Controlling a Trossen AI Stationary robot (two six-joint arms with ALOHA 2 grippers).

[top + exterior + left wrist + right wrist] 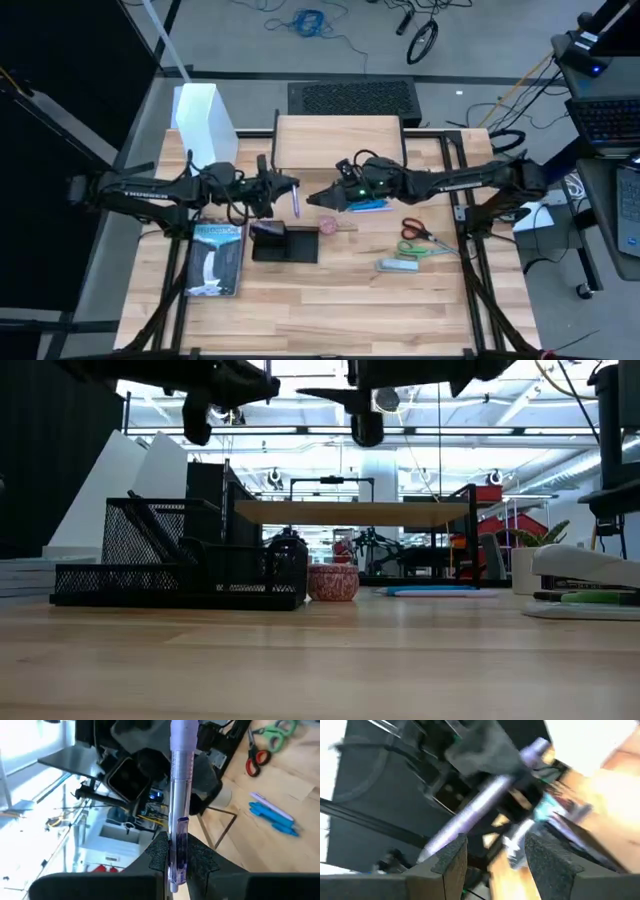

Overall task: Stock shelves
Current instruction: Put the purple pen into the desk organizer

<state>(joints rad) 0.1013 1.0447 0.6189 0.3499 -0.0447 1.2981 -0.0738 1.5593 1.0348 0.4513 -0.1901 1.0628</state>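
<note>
The shelves (338, 140), a low riser with a light-wood top on thin black legs, stand at the table's far middle and also show in the low view (350, 512). My left gripper (284, 190) reaches in from the left, high above the table, shut on a purple pen (296, 200). The pen runs away from the fingers in the left wrist view (179, 780). My right gripper (318, 198) comes from the right, open (495, 855), just right of the pen (485, 800). I cannot tell whether it touches the pen. My left gripper pinches the purple pen between its two fingers at the clip end (179, 845). The fingers come level from the table's left and lie across the pen. The pen is lifted clear of the table, its long free part sticking out past the fingers.
A tall white file box (205, 125) stands far left. A black mesh organizer (283, 243), a book (217, 260) and a pink tape roll (330, 225) lie below the grippers. Blue pens (370, 205), red scissors (418, 231), green scissors (425, 250) and a stapler (398, 265) lie to the right.
</note>
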